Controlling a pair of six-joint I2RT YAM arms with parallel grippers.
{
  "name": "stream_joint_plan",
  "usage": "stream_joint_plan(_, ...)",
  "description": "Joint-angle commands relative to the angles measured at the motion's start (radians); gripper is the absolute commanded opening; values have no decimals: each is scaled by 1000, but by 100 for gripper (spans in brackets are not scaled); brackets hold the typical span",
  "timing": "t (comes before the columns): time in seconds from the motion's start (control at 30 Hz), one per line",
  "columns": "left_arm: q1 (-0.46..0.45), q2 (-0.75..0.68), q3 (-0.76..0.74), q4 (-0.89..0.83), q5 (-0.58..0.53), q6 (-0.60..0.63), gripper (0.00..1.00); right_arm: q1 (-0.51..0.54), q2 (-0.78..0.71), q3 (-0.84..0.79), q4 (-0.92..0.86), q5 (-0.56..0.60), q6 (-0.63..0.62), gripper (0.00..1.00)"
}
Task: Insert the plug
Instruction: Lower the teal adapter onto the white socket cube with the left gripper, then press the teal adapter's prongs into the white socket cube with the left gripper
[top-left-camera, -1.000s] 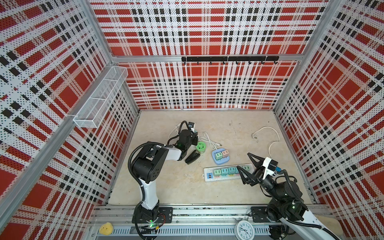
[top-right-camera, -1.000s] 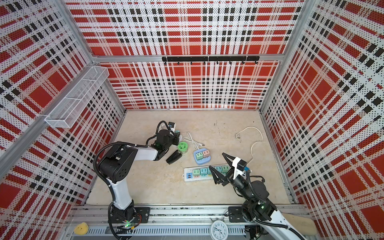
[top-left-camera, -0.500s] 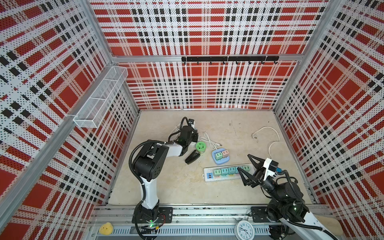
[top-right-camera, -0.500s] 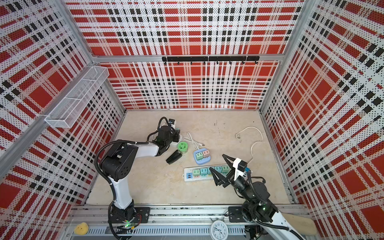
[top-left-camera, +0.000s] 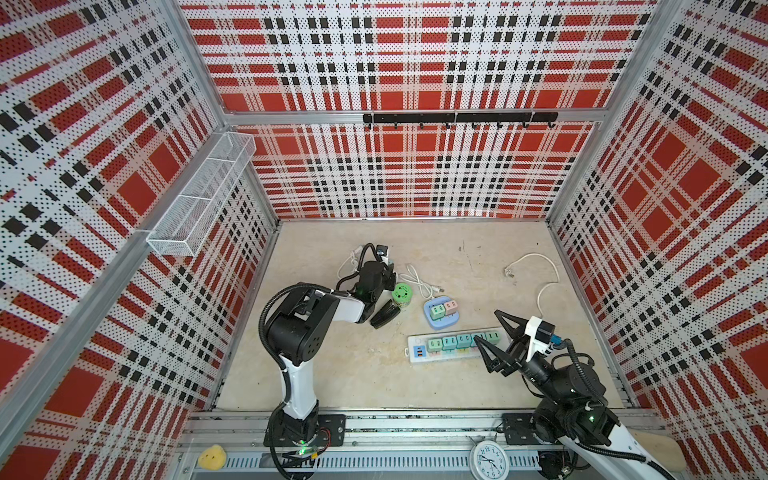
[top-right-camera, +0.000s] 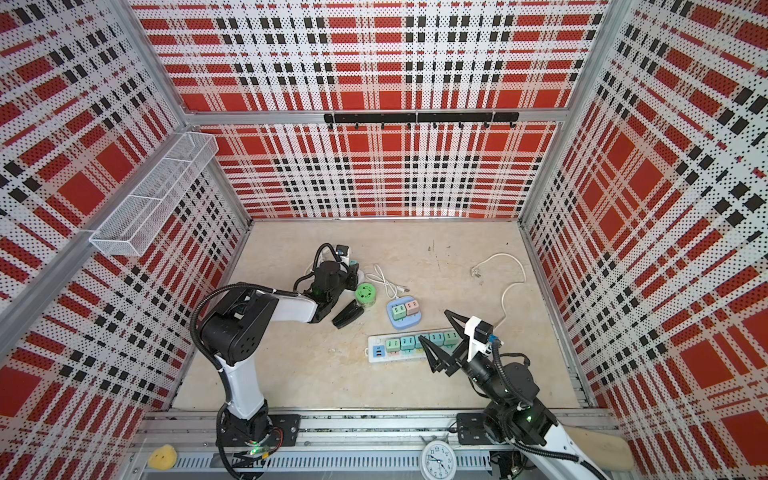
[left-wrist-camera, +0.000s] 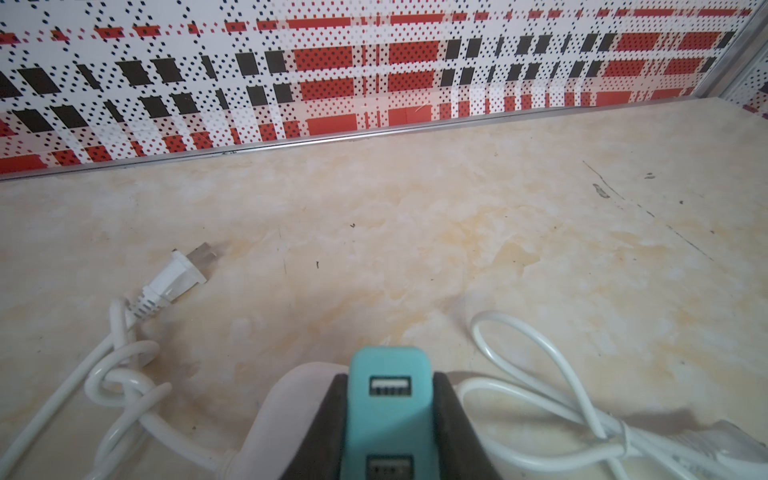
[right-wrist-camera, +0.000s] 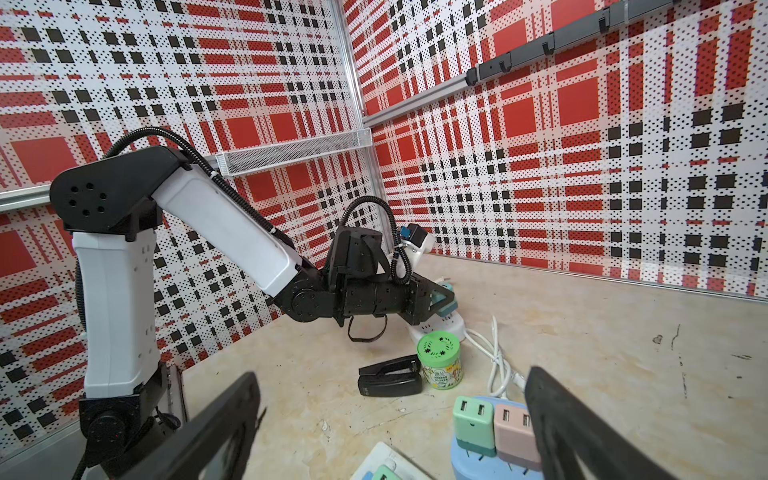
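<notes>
Plug insertion is in hand at about eleven o'clock of the tabletop (top-left-camera: 332, 374) in both top views. A teal plug (left-wrist-camera: 388, 432) is clamped between the jaws of the left tool (left-wrist-camera: 390, 380), just above a small white socket block (left-wrist-camera: 291, 399). The prongs are hidden, so it cannot be told whether the slots have been met.

A skewed push would likely jam the prongs on the block's face. The block is braced by nothing and could be shoved or tipped. A white cable (top-left-camera: 419, 282), looped at three o'clock of the block, could be snagged and dragged.

No support is given by the right tool (top-left-camera: 486, 325). It is held with jaws spread wide and nothing between them, over the long power strip (top-left-camera: 415, 344) at four o'clock, well apart from the block.

Near the middle, a green charger (top-left-camera: 436, 311) and a pink charger (top-left-camera: 451, 306) are stood side by side in a blue holder (top-left-camera: 440, 323). A row of green chargers is seated along the strip. Nothing is shown inside the wire basket (top-left-camera: 199, 199) on the wall at ten o'clock. The green canister (top-left-camera: 402, 293) is lidded, its contents unseen.
</notes>
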Motion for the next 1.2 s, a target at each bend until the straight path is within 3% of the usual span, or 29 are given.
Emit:
stream_joint_plan(0.0, 4, 13, -25, -103, -1, -2, 0, -2, -18, 30, 20, -1, 6, 100)
stream_joint_plan(0.47, 15, -40, -78, -53, 27, -2, 0, -1, -13, 38, 18, -1, 11, 100)
stream_joint_plan(0.83, 65, -251, -96, -274, 97, 55, 0, -1, 5, 25, 58, -2, 19, 100)
stream_joint_plan(1.17, 73, -233, -131, -234, 141, 46, 0, -1, -19, 34, 48, -23, 4, 100)
